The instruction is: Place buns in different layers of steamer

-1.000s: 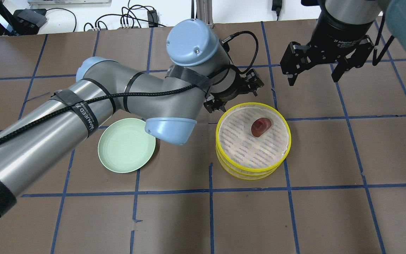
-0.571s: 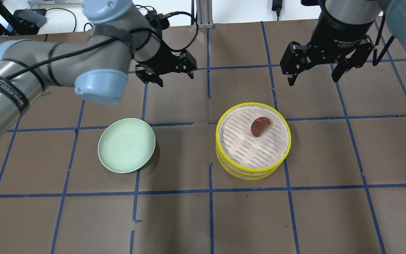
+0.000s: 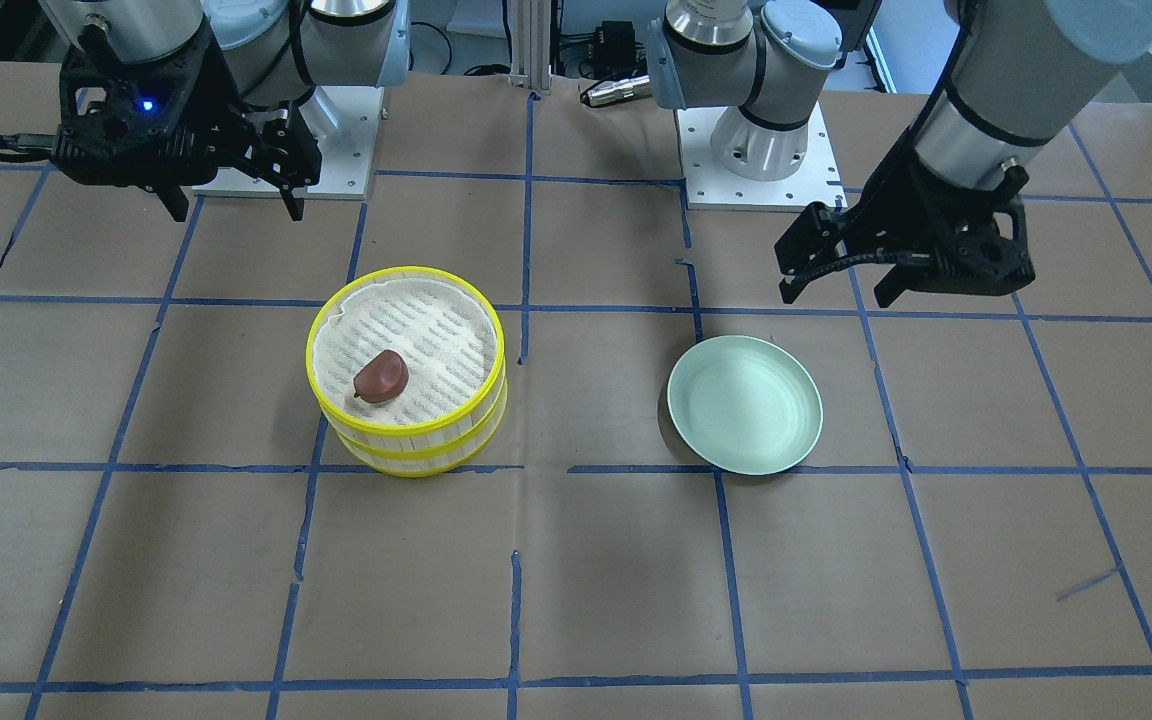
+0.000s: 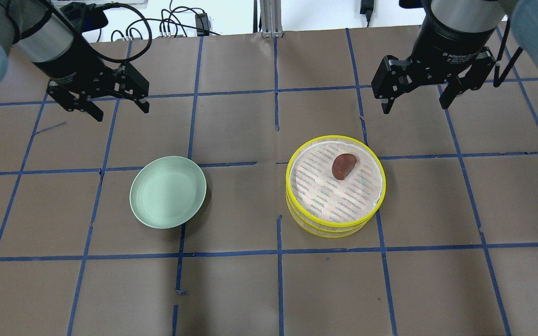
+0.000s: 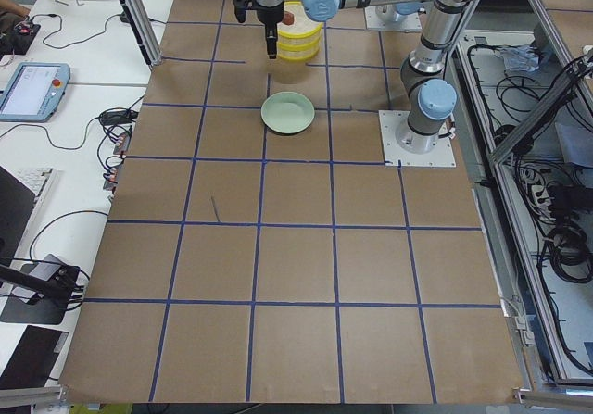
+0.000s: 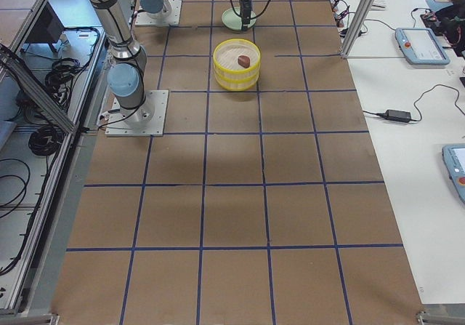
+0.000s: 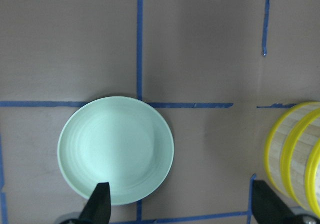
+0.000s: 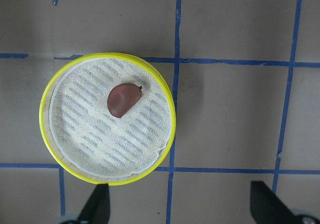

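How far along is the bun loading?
Done: the reddish-brown bun lies on the top tier of the steamer. In hand: nothing; left gripper and right gripper hang open, apart from it. Left: perhaps nothing. The green plate holds no bun; the white bun is unseen, lower tier hidden.

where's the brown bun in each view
Front-facing: bun left of centre, in the steamer.
Overhead: right of centre.
Left exterior: too small to tell.
Right exterior: top centre.
Left wrist: not in it.
Right wrist: upper left.
Shared landmark: the steamer's yellow rim.
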Controlling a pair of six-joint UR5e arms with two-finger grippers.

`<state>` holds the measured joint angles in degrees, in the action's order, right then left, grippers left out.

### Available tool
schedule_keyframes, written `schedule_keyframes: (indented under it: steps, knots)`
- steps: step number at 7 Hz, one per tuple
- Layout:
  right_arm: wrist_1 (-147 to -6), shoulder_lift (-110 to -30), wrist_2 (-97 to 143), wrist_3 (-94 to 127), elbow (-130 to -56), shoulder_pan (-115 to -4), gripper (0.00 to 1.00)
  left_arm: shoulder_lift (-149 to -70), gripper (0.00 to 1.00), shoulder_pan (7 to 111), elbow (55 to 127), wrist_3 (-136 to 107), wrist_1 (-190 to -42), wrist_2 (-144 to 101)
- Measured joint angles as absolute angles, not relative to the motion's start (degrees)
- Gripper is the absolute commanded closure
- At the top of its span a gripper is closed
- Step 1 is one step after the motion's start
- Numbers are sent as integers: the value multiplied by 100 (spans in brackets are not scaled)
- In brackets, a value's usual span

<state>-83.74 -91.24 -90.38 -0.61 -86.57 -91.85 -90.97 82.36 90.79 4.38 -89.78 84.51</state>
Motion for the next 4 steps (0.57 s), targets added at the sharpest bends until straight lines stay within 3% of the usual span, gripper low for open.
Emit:
schedule_keyframes:
  steps: [4]
  knots:
    - [-8378, -9123, -9040, -61, -8657, -9185, 0, -8952, 0, 8044, 9020, 1167, -9170, 8624]
